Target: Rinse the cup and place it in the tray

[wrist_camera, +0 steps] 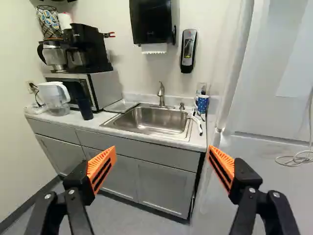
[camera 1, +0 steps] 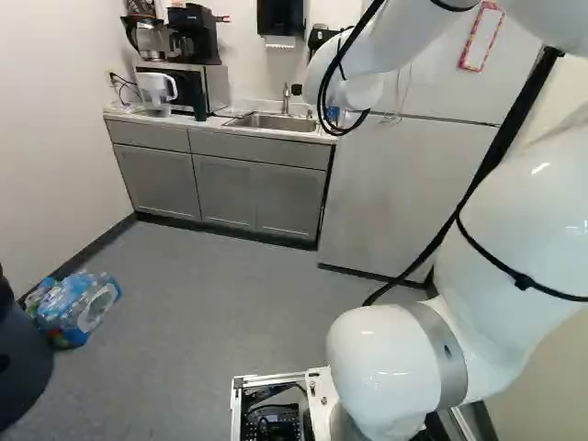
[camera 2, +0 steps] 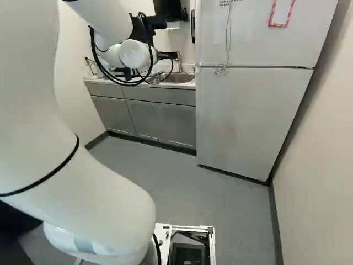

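Though the blue cup (wrist_camera: 203, 104) shows, its inside is indistinct.

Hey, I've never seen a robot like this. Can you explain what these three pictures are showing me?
The machine is one white robot arm on a moving base. Two pictures come from cameras on that base, behind the arm, one to its left and one to its right. The third looks out from the arm's wrist, along its black gripper with orange pads.

Ahead is a kitchen counter. A metal sink is set into it, with a patterned blue cup at one side. Past the other side stand a tall dark container, a clear pitcher and a microwave with a coffee maker on top.

The fingers are spread wide, holding nothing.
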Available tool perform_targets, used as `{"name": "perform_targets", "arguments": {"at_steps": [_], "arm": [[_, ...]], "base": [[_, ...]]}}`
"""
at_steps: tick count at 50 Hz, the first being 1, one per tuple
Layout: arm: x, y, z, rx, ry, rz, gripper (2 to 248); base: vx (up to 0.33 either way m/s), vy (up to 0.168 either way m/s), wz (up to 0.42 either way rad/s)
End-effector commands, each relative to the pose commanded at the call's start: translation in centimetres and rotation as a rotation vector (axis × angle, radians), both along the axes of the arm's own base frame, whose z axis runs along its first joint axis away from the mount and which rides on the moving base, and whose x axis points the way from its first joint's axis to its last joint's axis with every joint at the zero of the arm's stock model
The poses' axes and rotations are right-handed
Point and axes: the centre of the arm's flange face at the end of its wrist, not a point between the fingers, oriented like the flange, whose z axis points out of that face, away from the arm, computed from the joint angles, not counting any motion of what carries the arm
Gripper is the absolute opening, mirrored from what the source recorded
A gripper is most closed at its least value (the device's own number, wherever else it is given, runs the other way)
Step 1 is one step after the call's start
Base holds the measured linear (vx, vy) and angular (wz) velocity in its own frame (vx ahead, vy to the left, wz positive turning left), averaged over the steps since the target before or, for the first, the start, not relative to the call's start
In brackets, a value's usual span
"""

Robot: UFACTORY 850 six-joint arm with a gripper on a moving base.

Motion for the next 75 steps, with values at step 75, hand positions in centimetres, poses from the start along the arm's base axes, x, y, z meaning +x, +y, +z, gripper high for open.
{"name": "perform_targets", "arguments": {"at_steps": [75], "arm": [[0.0, 0.0, 0.0, 0.0, 0.0, 0.0, 247]], "base": [[0.046, 0.004, -0.015]]}}
